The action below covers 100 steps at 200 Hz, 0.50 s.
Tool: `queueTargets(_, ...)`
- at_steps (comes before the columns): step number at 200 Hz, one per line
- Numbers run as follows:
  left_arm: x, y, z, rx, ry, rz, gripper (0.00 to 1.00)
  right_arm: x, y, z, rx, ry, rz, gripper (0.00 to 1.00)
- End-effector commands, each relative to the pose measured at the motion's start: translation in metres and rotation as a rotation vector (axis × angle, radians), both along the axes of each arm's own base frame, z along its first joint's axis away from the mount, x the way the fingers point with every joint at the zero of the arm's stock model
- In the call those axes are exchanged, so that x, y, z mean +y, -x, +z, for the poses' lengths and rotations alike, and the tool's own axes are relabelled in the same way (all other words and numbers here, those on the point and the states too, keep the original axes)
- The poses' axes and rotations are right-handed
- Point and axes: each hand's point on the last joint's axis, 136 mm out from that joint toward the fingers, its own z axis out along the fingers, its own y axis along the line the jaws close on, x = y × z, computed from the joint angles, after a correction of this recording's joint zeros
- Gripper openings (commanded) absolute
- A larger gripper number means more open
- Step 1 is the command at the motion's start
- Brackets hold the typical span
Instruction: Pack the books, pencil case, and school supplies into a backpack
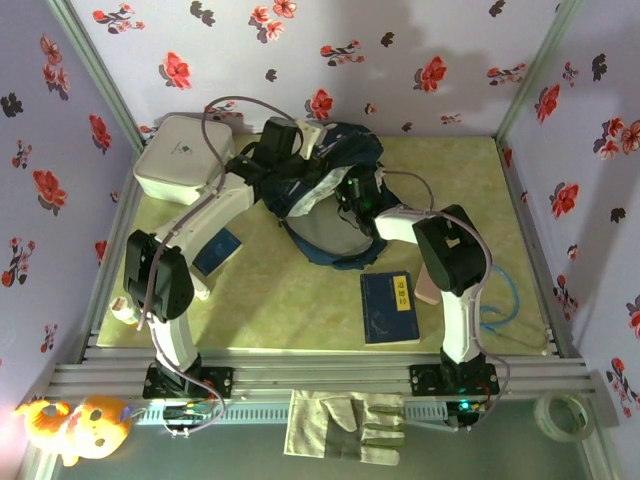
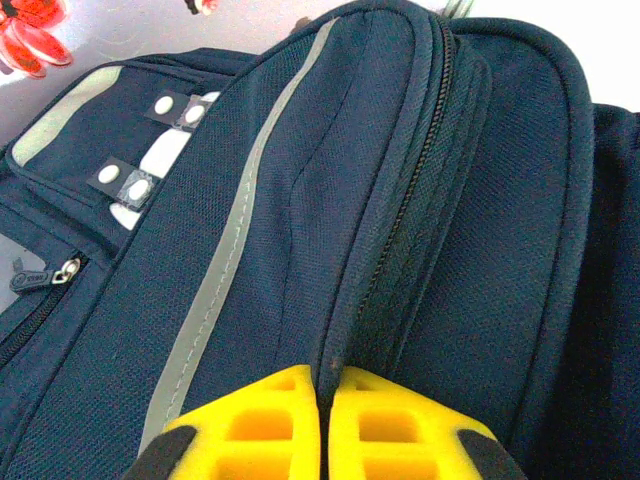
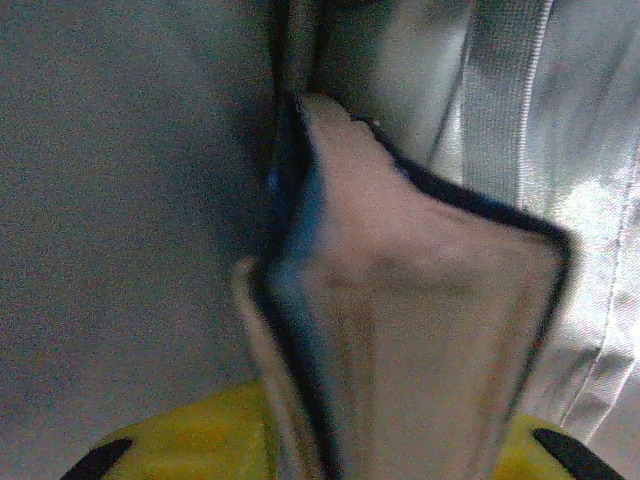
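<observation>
Backpack point(image 1: 350, 150) lies at the back centre of the table point(image 1: 300, 310). Left gripper point(image 2: 322, 385) is pinched tight on its zipper seam point(image 2: 400, 250). Right gripper point(image 1: 358, 197) reaches inside, a thin book point(image 3: 420, 330) between its fingers point(image 3: 180, 445); whether they clamp it I cannot tell. Pencil case point(image 1: 428, 287) lies beside the right arm.

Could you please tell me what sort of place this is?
Probably a staged robot test booth, not a real room: floral-print walls on a metal frame enclose a table, with a left arm and right arm bolted to a rail at its edge.
</observation>
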Motion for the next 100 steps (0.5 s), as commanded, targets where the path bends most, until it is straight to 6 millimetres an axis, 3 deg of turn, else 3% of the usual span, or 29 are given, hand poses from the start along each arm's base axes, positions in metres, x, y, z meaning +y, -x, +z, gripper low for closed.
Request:
queueTargets(1, 0.003, -0.008, 0.072, -0.144, 0.162, 0.007, 0.0, 0.011, -0.002, 0.005, 0.028, -0.046, 0.005, 0.39)
queueTargets(39, 0.005, -0.013, 0.067, -0.127, 0.16, 0.006, 0.0, 0.008, 0.026, -0.003, 0.114, -0.08, 0.05, 0.49)
queueTargets(66, 0.013, -0.022, 0.058, -0.108, 0.163, 0.035, 0.0, -0.007, 0.067, -0.003, 0.176, -0.013, 0.105, 0.56)
queueTargets(100, 0.026, -0.024, 0.037, -0.097, 0.117, 0.041, 0.0, -0.032, 0.116, 0.01, 0.141, 0.065, 0.145, 0.63)
